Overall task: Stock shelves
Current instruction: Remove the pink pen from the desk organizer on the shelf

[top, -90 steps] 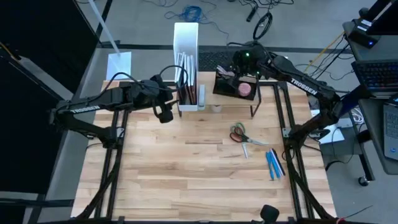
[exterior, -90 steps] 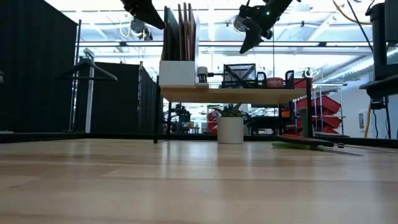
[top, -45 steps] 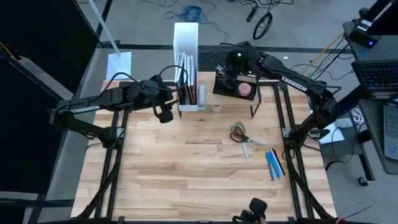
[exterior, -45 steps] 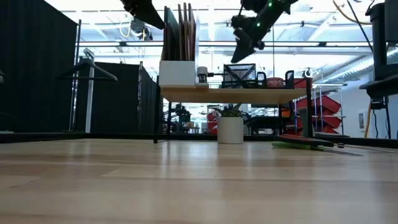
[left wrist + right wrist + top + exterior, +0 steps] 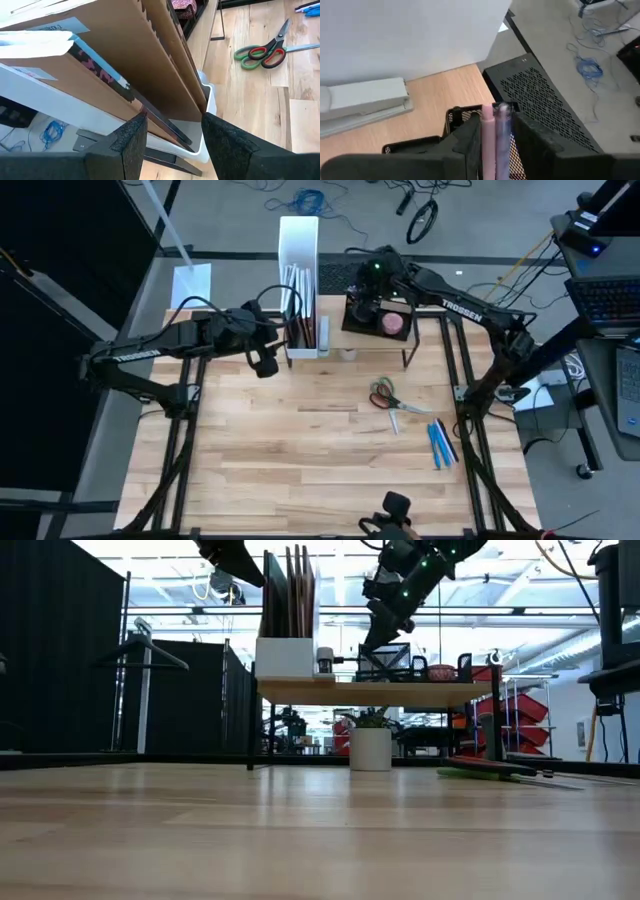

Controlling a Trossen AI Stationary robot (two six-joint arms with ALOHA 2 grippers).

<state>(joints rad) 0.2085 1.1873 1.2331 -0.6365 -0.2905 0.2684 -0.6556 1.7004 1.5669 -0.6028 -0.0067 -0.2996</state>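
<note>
Across the far half of the table (image 5: 300, 450), the shelves (image 5: 425, 340) stood as a low riser with a light-wood top on thin black legs, already carrying a tall white file box (image 5: 300, 240) at one end and a black mesh organizer (image 5: 360, 318) at the other, with a pink-red round thing (image 5: 394, 324) in the organizer. On the bare wood nearer the camera lay green-and-red scissors (image 5: 383, 394) and, well apart from the riser, some blue pens (image 5: 440, 445).

The left claw (image 5: 170, 137) waited at the file box, its fingers parted beside the brown folders (image 5: 150, 65) standing inside, without pinching them. The right claw (image 5: 495, 135) hung over the organizer, closed on two slim pens, one pink and one purple, held upright between its fingers.

By my reading, the step in hand was dropping those pens into a compartment of the organizer. The next move would call for lowering the pens straight down inside the mesh wall, then parting the fingers only once the tips were within a compartment, since a tilt could catch them on the rim. The pens and scissors on the table were not yet stocked.
</note>
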